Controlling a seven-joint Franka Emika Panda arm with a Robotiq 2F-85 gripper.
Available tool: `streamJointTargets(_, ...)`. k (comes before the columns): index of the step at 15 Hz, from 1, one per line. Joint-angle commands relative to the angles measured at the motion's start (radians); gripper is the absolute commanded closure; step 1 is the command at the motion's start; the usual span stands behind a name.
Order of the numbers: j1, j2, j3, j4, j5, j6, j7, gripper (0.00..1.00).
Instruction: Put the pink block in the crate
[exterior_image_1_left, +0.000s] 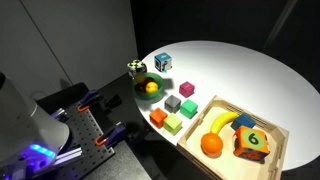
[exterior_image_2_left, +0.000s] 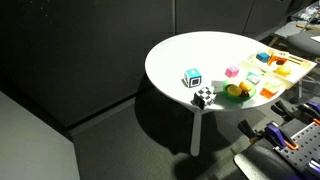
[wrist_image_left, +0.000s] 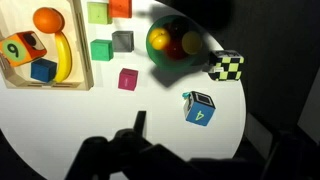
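Observation:
The pink block (wrist_image_left: 128, 79) lies on the white round table, between the crate and the dark green bowl (wrist_image_left: 170, 42). It shows in both exterior views (exterior_image_1_left: 186, 89) (exterior_image_2_left: 232, 72). The crate (wrist_image_left: 82, 50) is a shallow light wooden tray holding a banana, an orange, a numbered cube and a blue cube. It also shows in both exterior views (exterior_image_1_left: 275, 122) (exterior_image_2_left: 296, 62). My gripper (wrist_image_left: 203, 135) shows only in the wrist view, as dark fingers at the bottom edge. It is open, empty and high above the table, well short of the pink block.
A blue cube marked 4 (wrist_image_left: 198, 108) and a checkered cube (wrist_image_left: 226, 66) lie near the table edge. A grey cube (wrist_image_left: 122, 41), green cubes (wrist_image_left: 100, 49) and an orange cube (wrist_image_left: 120, 6) lie by the crate. The bowl holds fruit. The table edge (wrist_image_left: 240, 130) is close.

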Motion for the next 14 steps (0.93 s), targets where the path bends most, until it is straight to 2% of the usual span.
streamJointTargets(1,-0.001,0.0,0.001,0.002,0.0,-0.001,0.0,0.0)
streamJointTargets(9,-0.001,0.017,0.01,0.024,0.001,-0.015,0.017,0.0)
streamJointTargets(14,-0.012,0.094,0.045,0.076,-0.021,-0.053,0.073,0.0)
